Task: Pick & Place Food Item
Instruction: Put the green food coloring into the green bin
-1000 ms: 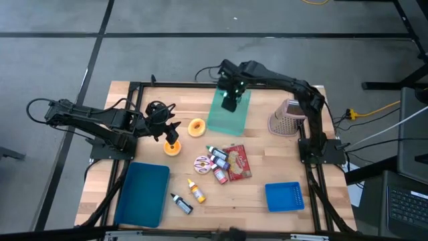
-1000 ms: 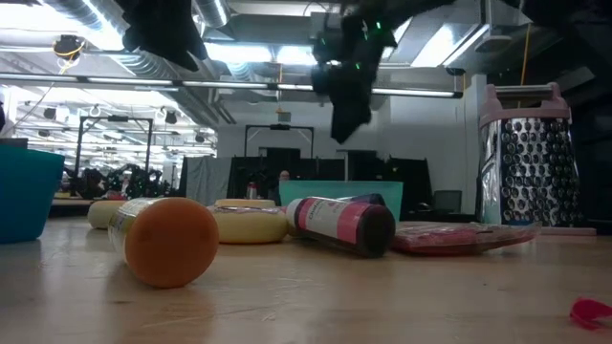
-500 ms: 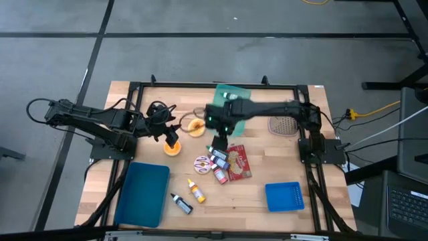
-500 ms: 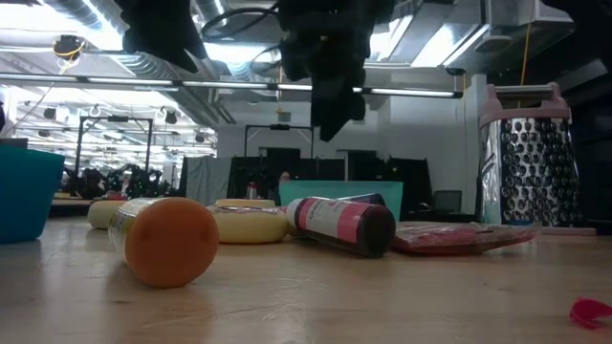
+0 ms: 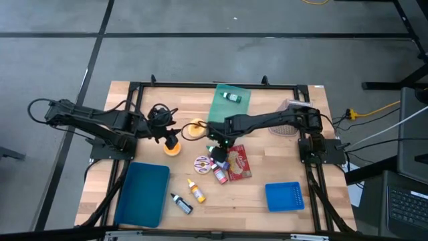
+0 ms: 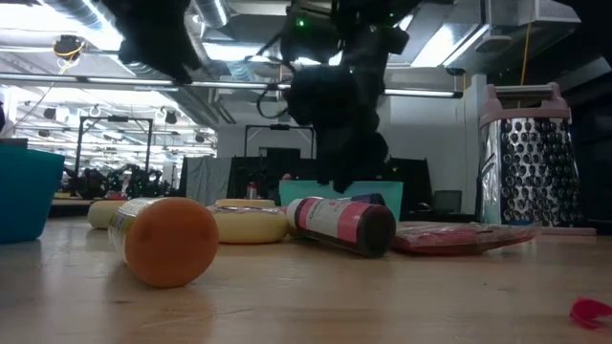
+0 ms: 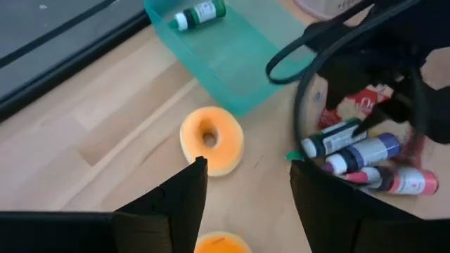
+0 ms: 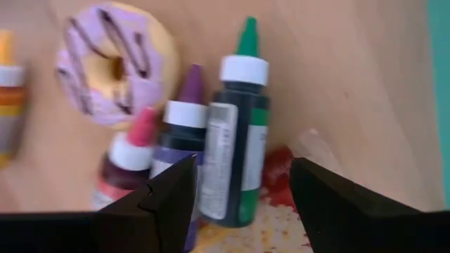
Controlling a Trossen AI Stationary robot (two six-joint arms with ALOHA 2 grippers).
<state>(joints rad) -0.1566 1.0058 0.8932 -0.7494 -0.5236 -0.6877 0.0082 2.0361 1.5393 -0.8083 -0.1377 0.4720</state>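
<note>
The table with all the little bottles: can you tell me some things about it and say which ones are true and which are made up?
1. A green bottle lies in the green tray. True.
2. The right tool is shut on a bottle. False: it is open, over the bottles.
3. The pink donut sits inside the tray. False: it lies on the bare table.
4. The left tool is open. True.
5. The blue basket holds a bottle. False: nothing shows in it.

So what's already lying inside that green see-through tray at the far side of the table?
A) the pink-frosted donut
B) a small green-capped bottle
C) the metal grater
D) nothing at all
B: a small green bottle lies in the teal tray; the frosted donut lies on the bare wood, and the grater lies beside the tray.
</note>
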